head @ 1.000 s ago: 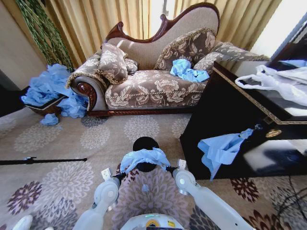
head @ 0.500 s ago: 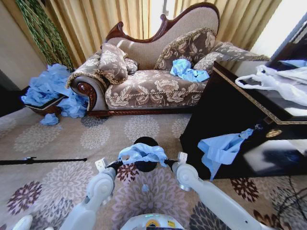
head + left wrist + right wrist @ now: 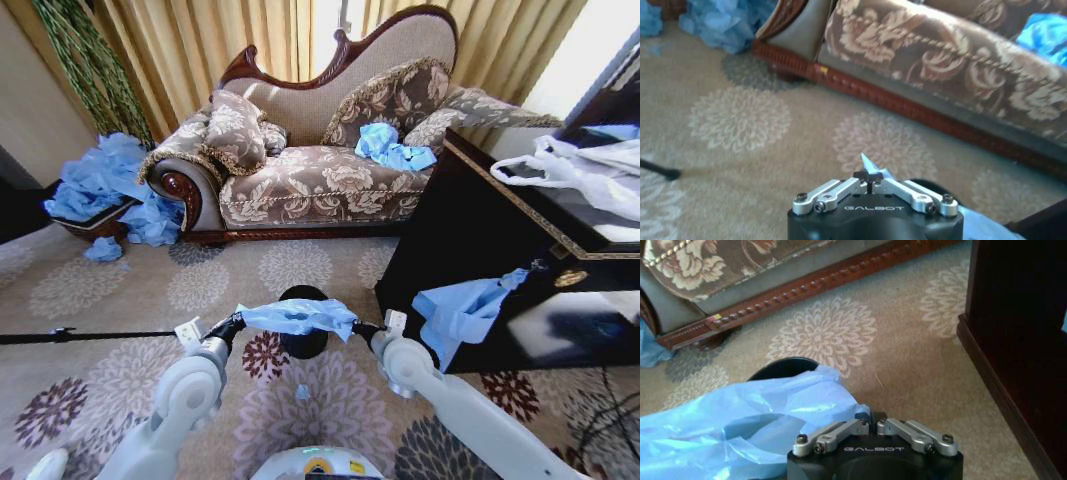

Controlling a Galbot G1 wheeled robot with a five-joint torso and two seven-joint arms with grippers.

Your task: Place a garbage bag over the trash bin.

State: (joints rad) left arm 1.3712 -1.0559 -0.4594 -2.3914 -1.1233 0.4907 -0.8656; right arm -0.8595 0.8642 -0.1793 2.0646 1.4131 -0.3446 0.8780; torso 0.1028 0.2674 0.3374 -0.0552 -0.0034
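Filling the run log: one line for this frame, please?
phase: bag stretched over bin | left gripper: shut on garbage bag | right gripper: shut on garbage bag | trash bin: on carpet, under bag, not yet covered

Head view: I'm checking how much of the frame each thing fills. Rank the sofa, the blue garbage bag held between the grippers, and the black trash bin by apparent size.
1. Sofa, despite standing farthest.
2. Garbage bag, stretched between left gripper and right gripper.
3. Trash bin, partly hidden behind the bag, so its full size is unsure.
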